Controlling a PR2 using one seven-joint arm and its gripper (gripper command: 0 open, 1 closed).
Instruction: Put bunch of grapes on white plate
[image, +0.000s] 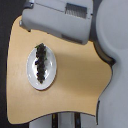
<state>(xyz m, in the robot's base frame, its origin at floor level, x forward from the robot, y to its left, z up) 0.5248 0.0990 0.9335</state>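
Note:
The bunch of grapes (41, 62), a dark purple-black elongated cluster, lies on the white plate (33, 77), running along its length. The plate rests on the wooden table toward the exterior view's left. A large grey arm (65, 17) spans the top of the exterior view, above and apart from the plate. Its gripper fingers do not show in this view.
The light wooden table (80, 75) has a curved edge on the exterior view's left and bottom. A big grey robot body (116, 60) fills the exterior view's right side. Dark legs or cables (67, 121) show below the table's bottom edge.

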